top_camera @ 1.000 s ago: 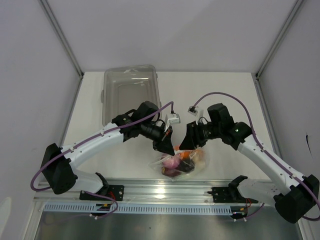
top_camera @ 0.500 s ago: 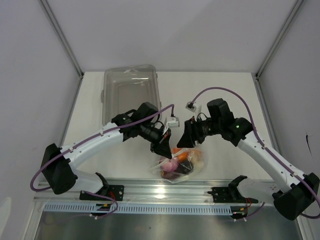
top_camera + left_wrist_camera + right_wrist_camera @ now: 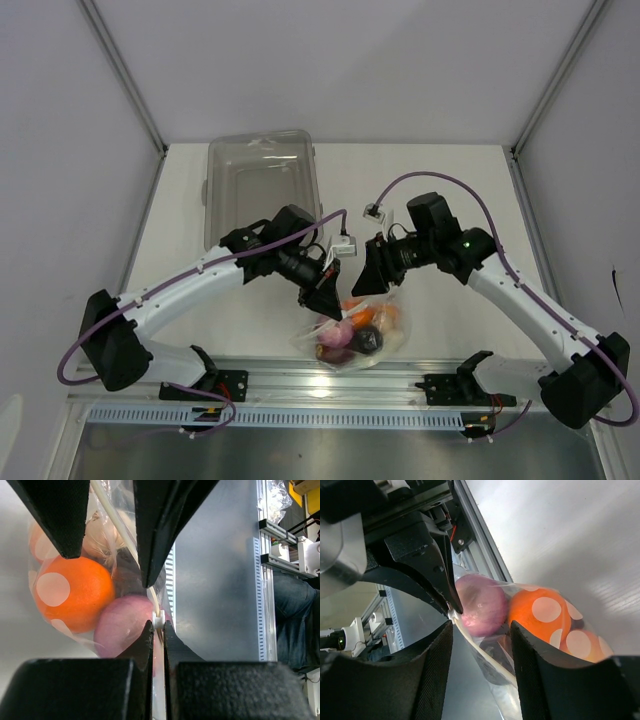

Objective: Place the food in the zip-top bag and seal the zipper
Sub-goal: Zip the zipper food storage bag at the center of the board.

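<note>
clear zip-top bag near front rail; left pincer clamps zipper; right pincer parted, maybe astride.

One bag holds several pieces of food, among them an orange, a pink bulb and a black round piece; there is one clear bin, one left gripper, one right gripper

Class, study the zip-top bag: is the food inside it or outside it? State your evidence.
Inside. The orange and pink bulb sit behind the clear plastic of the zip-top bag in both wrist views.
</note>
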`<state>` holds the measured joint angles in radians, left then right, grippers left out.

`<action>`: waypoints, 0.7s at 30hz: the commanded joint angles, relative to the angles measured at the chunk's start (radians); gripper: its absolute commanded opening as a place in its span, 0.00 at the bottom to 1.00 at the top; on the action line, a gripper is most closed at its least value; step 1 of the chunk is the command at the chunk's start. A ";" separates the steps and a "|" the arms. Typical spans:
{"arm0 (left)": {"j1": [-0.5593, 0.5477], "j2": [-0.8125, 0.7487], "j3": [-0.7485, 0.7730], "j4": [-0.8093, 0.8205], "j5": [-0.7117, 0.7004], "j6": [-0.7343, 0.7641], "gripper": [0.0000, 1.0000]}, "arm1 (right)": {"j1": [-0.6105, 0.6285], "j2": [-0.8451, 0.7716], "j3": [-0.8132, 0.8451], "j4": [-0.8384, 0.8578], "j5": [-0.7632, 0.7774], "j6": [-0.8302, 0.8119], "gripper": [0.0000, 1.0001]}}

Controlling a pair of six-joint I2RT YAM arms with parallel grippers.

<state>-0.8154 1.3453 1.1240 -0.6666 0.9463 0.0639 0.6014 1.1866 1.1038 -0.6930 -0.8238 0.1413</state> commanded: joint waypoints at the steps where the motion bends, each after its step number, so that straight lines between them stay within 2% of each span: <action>1: 0.005 -0.058 -0.013 0.041 0.022 0.013 0.01 | 0.008 -0.022 0.002 -0.002 -0.028 -0.013 0.52; 14: 0.018 -0.075 -0.026 0.094 -0.026 -0.030 0.01 | 0.066 -0.068 -0.067 0.024 -0.046 0.030 0.48; 21: 0.025 -0.081 -0.027 0.087 -0.037 -0.027 0.01 | 0.101 -0.068 -0.101 0.027 -0.012 0.040 0.42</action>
<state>-0.8078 1.3079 1.0920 -0.6140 0.8997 0.0425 0.6846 1.1412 1.0142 -0.6746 -0.8429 0.1684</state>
